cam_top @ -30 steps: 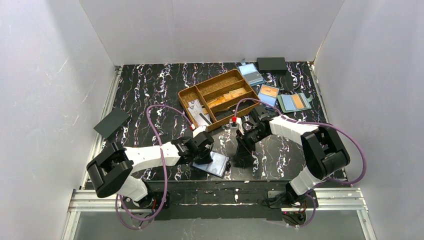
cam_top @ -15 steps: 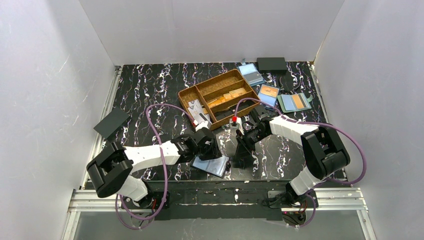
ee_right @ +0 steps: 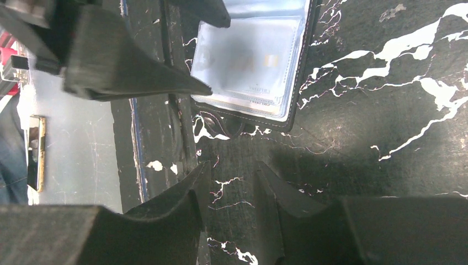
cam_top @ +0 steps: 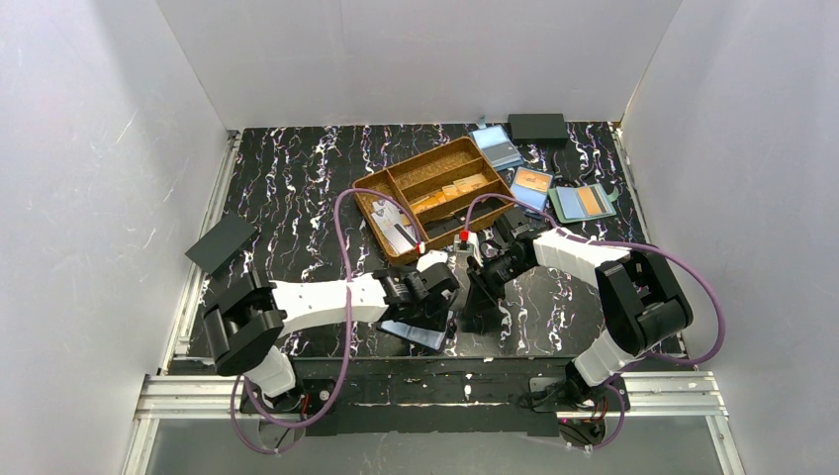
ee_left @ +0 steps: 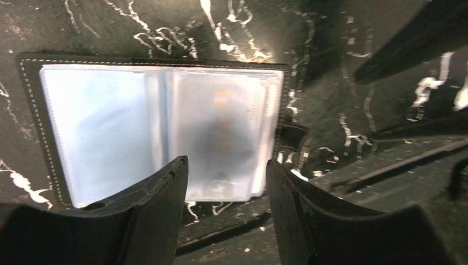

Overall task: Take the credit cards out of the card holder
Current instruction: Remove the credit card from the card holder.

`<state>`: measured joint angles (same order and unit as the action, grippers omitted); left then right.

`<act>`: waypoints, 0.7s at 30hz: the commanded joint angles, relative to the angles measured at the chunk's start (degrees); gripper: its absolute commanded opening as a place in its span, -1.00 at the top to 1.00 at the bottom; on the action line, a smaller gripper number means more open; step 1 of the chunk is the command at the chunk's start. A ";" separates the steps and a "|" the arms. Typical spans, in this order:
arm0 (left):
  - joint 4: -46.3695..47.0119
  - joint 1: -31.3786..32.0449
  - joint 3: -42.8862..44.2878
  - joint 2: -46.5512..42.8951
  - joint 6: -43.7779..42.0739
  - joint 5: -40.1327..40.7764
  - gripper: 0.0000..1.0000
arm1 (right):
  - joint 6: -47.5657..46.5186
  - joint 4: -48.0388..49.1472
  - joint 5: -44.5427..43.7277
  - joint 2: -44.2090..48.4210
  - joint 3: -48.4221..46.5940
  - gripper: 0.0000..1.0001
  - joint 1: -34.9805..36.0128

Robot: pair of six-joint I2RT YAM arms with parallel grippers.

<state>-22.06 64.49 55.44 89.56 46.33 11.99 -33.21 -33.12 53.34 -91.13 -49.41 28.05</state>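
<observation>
The black card holder (ee_left: 33,121) lies open flat near the table's front edge, its light blue lining up (cam_top: 423,334) (ee_right: 306,66). A pale credit card (ee_left: 226,127) with faint orange print sits in its right clear pocket, also seen in the right wrist view (ee_right: 243,61). My left gripper (ee_left: 226,165) (cam_top: 435,302) hovers open just over that pocket's near edge, nothing between its fingers. My right gripper (ee_right: 232,171) (cam_top: 480,287) stands beside the holder's snap tab (ee_right: 221,124), open by a narrow gap over bare table.
A brown compartment tray (cam_top: 416,160) with orange-tan cards stands behind the grippers. Blue holders (cam_top: 495,146) (cam_top: 531,185), a grey-green holder (cam_top: 584,201) and a black box (cam_top: 537,126) lie at the back right. A flat black piece (cam_top: 222,244) lies far left.
My left gripper has opened from shut and shifted right, over the holder's right half. The holder stays flat on the table. The right arm has not moved.
</observation>
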 commanded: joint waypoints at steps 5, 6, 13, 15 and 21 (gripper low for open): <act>-6.95 0.24 3.49 2.64 -3.61 4.46 -0.06 | -0.60 -1.17 1.42 1.06 -2.36 0.15 0.25; -6.82 0.22 3.64 3.22 -3.89 4.18 -0.07 | -0.61 -1.16 1.41 1.10 -2.30 0.15 0.25; -5.82 0.20 3.99 4.39 -4.58 2.56 -0.12 | -0.67 -1.18 1.37 1.07 -2.27 0.15 0.25; -5.40 0.20 3.95 4.39 -4.69 2.14 -0.14 | -0.70 -1.20 1.37 0.97 -2.36 0.15 0.27; -4.55 0.20 4.40 4.97 -4.93 0.70 -0.16 | -0.64 -1.25 1.24 0.98 -2.29 0.15 0.25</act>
<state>-26.65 64.60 57.93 94.41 42.30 13.43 -33.23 -33.15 53.34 -91.13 -49.41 28.05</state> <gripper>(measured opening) 0.575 0.424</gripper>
